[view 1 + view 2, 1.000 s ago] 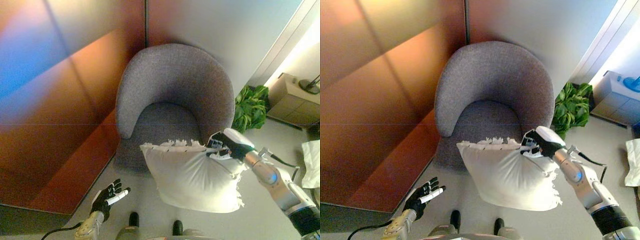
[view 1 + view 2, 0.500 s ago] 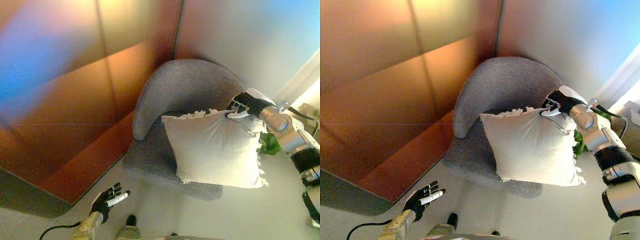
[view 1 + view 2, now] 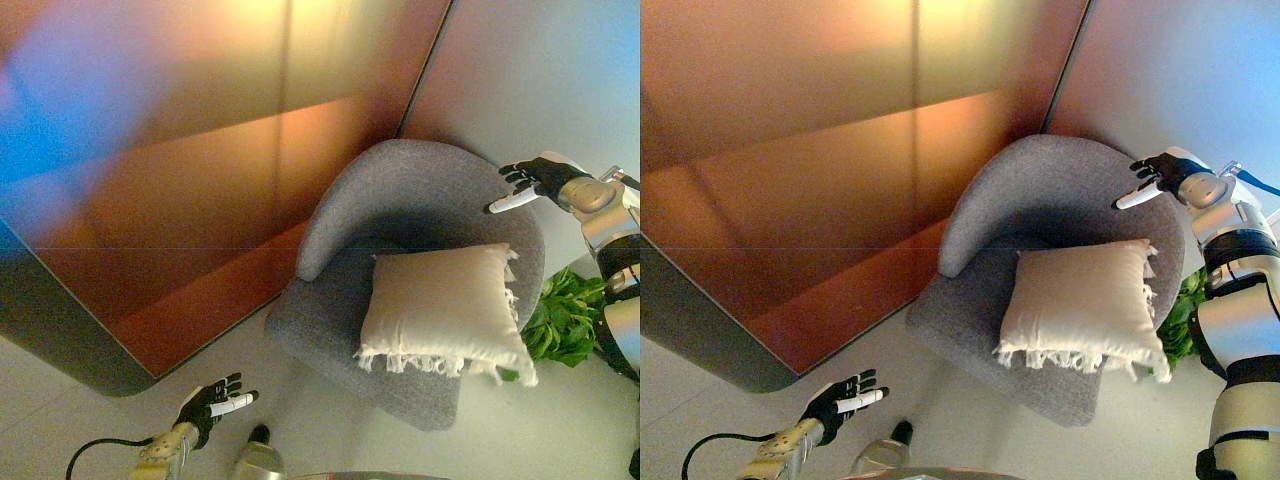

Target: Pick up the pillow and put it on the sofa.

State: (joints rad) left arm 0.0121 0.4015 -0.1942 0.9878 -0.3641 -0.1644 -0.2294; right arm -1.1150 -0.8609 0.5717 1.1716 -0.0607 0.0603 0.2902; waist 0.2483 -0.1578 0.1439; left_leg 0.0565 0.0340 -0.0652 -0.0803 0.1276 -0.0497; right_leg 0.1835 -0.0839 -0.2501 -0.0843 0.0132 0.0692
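A white fringed pillow (image 3: 445,310) lies on the seat of the grey round-backed sofa chair (image 3: 400,200), its fringe hanging over the seat's right side. My right hand (image 3: 530,180) hovers open above the chair's back right rim, clear of the pillow, fingers spread. My left hand (image 3: 212,404) is low at the bottom left over the floor, open and holding nothing.
A wood-panelled wall (image 3: 200,180) runs behind and to the left of the chair. A green potted plant (image 3: 565,320) stands just right of the chair. Pale floor (image 3: 330,420) spreads in front.
My right hand let go of the pillow and rose to the chair's back; the pillow now rests on the seat. The camera view has shifted, with the chair further right.
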